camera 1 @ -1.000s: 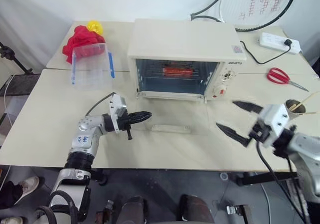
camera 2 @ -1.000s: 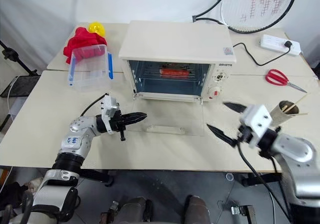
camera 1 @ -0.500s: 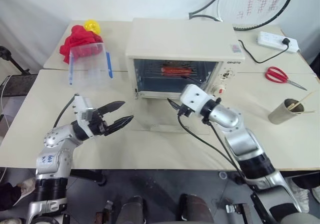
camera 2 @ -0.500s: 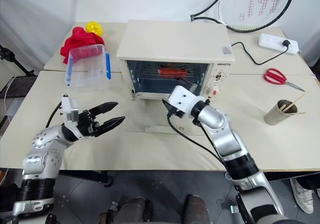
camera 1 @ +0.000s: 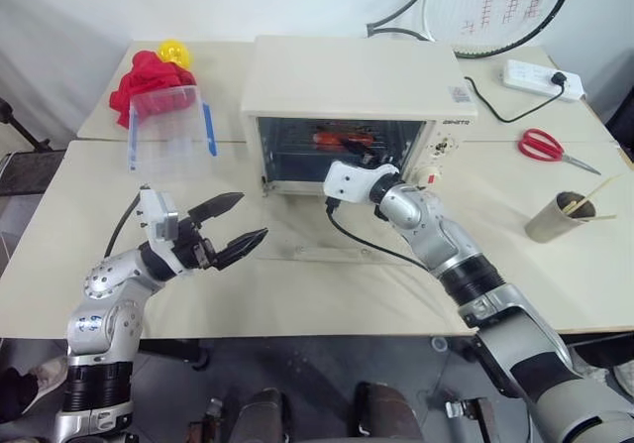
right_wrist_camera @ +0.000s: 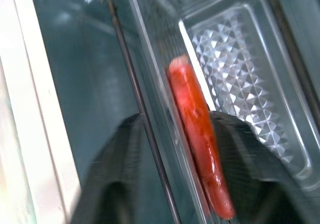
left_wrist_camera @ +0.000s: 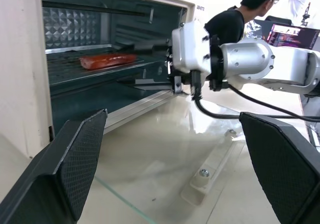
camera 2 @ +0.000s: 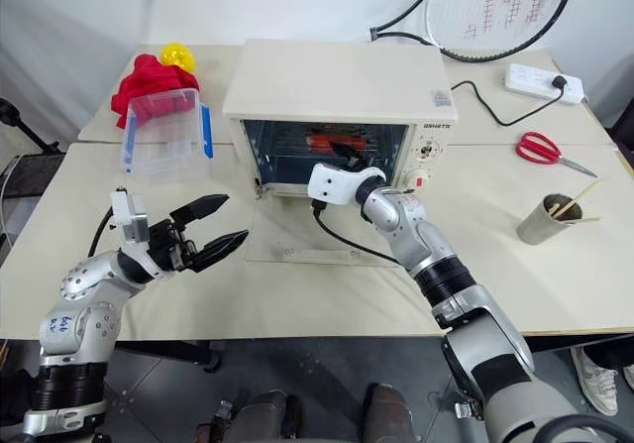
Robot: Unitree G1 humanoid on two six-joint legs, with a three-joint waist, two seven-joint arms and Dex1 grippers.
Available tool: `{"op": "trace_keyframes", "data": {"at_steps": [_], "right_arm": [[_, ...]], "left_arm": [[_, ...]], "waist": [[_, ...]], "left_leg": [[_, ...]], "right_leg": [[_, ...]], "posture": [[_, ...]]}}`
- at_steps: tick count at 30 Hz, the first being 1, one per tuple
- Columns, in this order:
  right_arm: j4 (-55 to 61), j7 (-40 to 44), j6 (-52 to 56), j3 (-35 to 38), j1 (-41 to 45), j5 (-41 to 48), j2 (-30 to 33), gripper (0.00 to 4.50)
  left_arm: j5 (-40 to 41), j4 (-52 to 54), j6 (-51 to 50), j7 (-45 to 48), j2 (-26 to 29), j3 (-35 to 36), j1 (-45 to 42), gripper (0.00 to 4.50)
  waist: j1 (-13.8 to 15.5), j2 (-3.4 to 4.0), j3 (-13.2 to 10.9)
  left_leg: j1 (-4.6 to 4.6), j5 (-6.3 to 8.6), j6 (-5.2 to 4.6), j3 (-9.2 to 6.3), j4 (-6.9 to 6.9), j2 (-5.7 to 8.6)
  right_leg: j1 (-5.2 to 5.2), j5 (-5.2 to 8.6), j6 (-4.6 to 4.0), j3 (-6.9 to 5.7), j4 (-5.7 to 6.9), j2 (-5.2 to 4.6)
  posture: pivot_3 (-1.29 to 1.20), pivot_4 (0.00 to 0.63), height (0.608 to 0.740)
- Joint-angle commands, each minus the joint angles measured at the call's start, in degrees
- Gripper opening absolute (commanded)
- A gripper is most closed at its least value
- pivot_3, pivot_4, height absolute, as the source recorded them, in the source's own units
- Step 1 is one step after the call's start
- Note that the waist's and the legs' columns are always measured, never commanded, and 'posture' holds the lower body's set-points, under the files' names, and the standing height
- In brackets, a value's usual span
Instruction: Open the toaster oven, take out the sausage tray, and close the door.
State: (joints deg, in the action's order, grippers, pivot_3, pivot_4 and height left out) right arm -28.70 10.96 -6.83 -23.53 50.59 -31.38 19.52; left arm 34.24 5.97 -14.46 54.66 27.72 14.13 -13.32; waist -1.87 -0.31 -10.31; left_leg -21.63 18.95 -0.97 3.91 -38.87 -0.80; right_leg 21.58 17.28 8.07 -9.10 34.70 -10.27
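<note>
The cream toaster oven (camera 1: 357, 71) stands at the back of the table. Its glass door (camera 1: 342, 227) lies folded down flat, bar handle (camera 1: 335, 255) toward me. Inside, the silvery sausage tray (right_wrist_camera: 240, 58) rests on the rack with the red sausage (right_wrist_camera: 197, 134) along its front edge. My right gripper (right_wrist_camera: 175, 116) reaches into the oven mouth at the tray's front rim, just by the sausage. My left gripper (camera 1: 250, 217) hovers open and empty over the table, left of the door.
A clear container with blue latches (camera 1: 163, 126) stands left of the oven, with a red cloth (camera 1: 144, 71) and a yellow ball (camera 1: 176, 52) behind it. Red scissors (camera 1: 540, 146), a cup of sticks (camera 1: 560, 215) and a power strip (camera 1: 540, 78) lie to the right. A person (left_wrist_camera: 235, 23) sits beyond the table.
My right arm swung in from the table's right side and reached into the oven. My left gripper opened and drew back to the left, away from the door handle.
</note>
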Motion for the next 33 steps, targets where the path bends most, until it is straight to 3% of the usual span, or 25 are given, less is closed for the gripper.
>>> {"op": "trace_keyframes", "data": {"at_steps": [1,17,21,24,33], "right_arm": [[0.14,-2.03,-1.77,0.32,1.54,-1.28,-0.30,0.85],[-5.28,-2.56,1.27,0.35,3.73,-3.22,-2.74,0.85],[-6.04,-3.08,0.17,0.17,4.51,-3.51,-3.09,0.09],[-4.98,-3.56,-0.22,0.58,4.26,-3.90,-2.76,0.04],[-2.79,-1.52,-1.63,0.60,4.37,-4.30,-0.95,0.04]], "left_arm": [[1.08,0.30,0.46,0.38,0.48,0.35,-0.69,4.50],[1.52,-1.66,-0.46,2.25,1.07,0.21,-1.89,4.50],[1.50,-2.95,-0.63,3.28,0.67,-0.45,-3.63,4.50],[1.53,-3.98,-0.85,3.74,0.64,-0.75,-5.14,4.50],[0.21,-16.59,0.80,7.13,-0.18,-2.36,-20.99,4.50]], "waist": [[-0.01,0.00,0.00],[0.03,0.01,0.00],[0.00,-0.02,0.01],[-0.05,-0.02,0.01],[0.03,-0.02,0.00]], "left_leg": [[0.00,0.00,0.00,0.00,0.00,-0.02],[0.00,0.00,0.01,0.00,0.00,-0.02],[0.00,-0.01,0.01,0.00,0.00,-0.02],[0.00,-0.01,0.03,-0.02,0.00,-0.05],[-0.02,-0.02,0.05,-0.03,0.02,-0.03]], "right_leg": [[0.00,0.00,0.00,0.00,0.00,0.02],[0.00,0.01,-0.01,0.02,-0.01,0.03],[0.00,0.00,-0.01,0.02,-0.01,0.03],[0.00,0.01,-0.01,0.02,-0.01,0.07],[-0.01,0.01,-0.01,0.01,-0.04,0.07]], "posture": [[0.00,0.150,0.740],[0.00,0.150,0.740],[0.00,0.150,0.740],[0.00,0.150,0.740],[0.00,0.150,0.740]]}}
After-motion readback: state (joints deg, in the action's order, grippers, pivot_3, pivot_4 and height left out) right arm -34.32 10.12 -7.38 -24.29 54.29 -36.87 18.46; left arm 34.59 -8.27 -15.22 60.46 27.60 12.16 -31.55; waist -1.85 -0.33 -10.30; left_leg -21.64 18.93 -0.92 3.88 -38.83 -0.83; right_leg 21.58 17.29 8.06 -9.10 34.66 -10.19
